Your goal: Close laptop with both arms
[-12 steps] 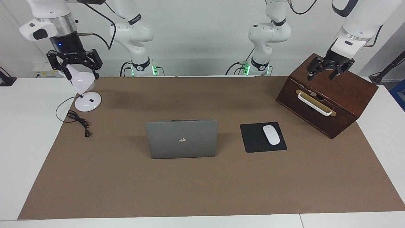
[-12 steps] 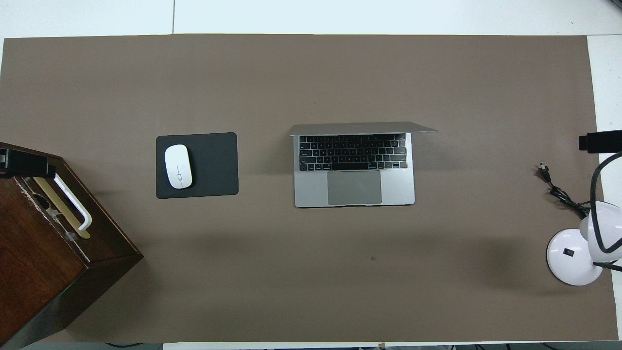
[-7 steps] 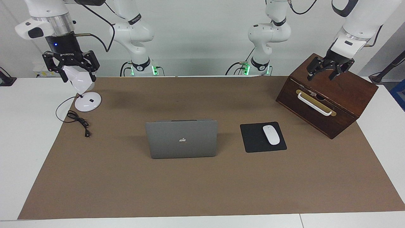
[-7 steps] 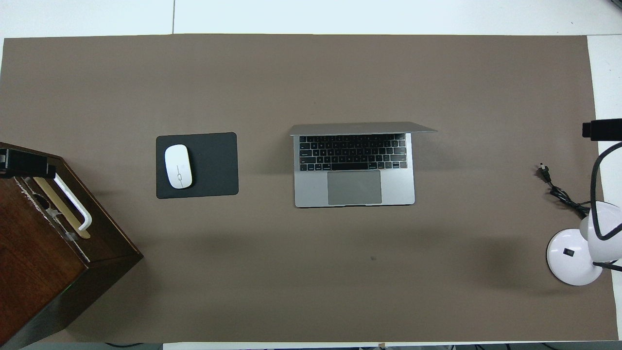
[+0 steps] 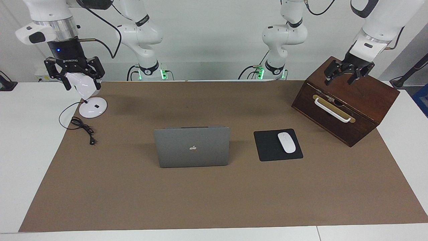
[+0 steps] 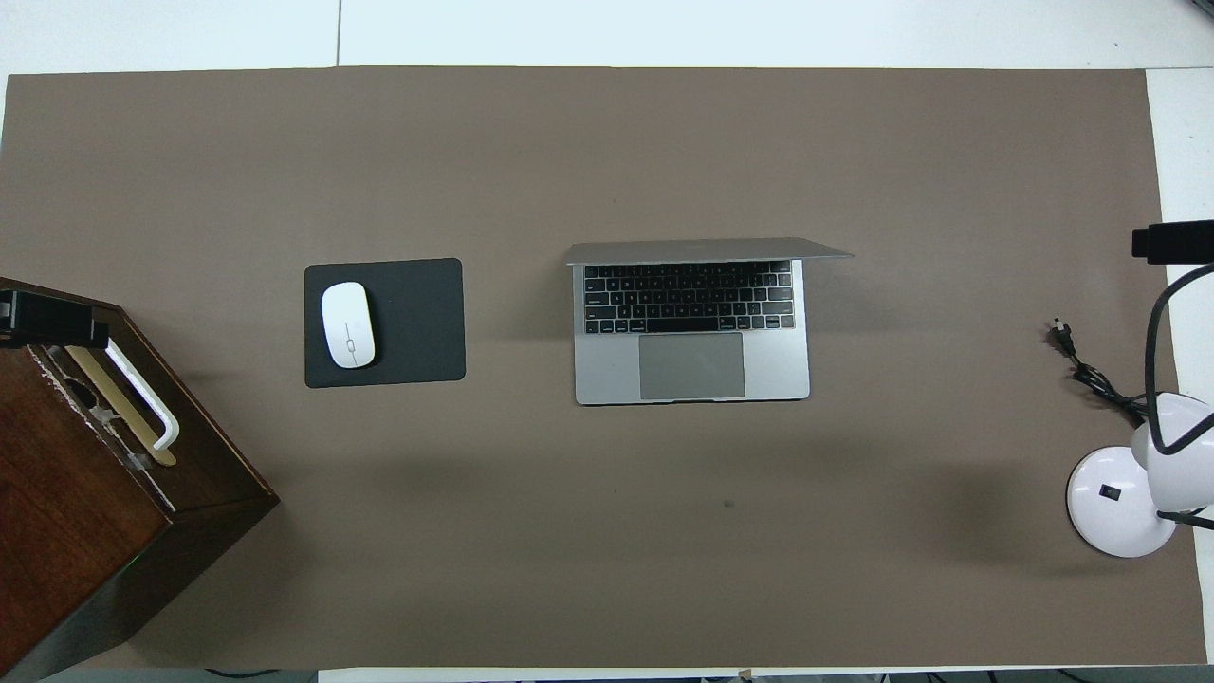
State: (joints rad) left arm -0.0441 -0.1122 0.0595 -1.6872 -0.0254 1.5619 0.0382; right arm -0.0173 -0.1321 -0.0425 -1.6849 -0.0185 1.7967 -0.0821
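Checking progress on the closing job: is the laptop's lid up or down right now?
Up. The laptop has its lid standing, logo showing in the facing view, and the keyboard is uncovered in the overhead view.

Robot lab: two white arms (image 5: 143, 36) bolted at desk (image 5: 20, 134) edge, plain white wall, brown mat (image 5: 214, 194) staged with lamp (image 5: 88, 97), mouse pad (image 5: 267, 147), wooden box (image 5: 367, 100).
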